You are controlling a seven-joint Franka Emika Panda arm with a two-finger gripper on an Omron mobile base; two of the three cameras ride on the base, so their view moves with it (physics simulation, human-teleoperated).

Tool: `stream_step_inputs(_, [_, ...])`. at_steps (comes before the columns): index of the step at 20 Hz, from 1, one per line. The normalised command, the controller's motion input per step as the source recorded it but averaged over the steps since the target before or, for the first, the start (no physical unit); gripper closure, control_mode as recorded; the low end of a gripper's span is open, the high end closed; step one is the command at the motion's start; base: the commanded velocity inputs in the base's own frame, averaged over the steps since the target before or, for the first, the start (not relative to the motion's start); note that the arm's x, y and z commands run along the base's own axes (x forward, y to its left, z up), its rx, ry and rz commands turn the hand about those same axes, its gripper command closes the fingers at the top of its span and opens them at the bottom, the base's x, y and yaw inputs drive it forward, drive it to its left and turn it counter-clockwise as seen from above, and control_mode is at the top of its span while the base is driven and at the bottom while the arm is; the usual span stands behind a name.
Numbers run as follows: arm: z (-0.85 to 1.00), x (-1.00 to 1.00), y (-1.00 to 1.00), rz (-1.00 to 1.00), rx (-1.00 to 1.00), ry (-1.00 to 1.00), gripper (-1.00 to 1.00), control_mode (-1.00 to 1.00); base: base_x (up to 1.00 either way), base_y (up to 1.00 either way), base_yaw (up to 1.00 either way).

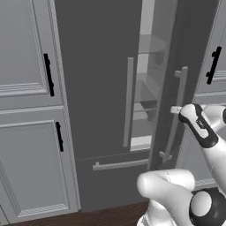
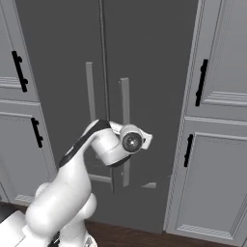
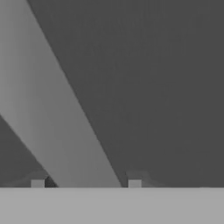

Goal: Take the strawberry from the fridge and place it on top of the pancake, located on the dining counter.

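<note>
Fridge right door ajar, end effector straddling its handle.

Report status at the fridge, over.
Gripper open, fingers straddling the right door handle. Fridge right door ajar, shelves showing through the gap. Strawberry not sighted yet. Nothing blocking the door.

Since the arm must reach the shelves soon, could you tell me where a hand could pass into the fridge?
Only the narrow slot between the left door and the ajar right door; glass shelves show behind it. It is tight: the gripper straddles the right handle beside it.
</note>
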Motion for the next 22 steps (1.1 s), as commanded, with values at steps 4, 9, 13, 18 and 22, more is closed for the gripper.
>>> stream_step_inputs(4, [-0.03,-0.47,-1.0,0.0,0.1,0.0,1.0,-1.0,0.0,0.0,0.0])
stream_step_inputs(9, [-0.1,-0.43,-1.0,0.0,0.12,0.0,1.0,-1.0,0.0,0.0,0.0])
stream_step_inputs(13, [-0.22,-0.31,-1.0,0.0,0.15,-0.01,1.0,-1.0,0.0,0.0,0.0])
stream_step_inputs(18, [-0.25,-0.27,-1.0,0.0,0.13,-0.05,1.0,-1.0,0.0,0.0,0.0])
stream_step_inputs(22, [-0.32,-0.21,-1.0,-0.01,0.15,-0.06,1.0,-1.0,0.0,0.0,0.0])
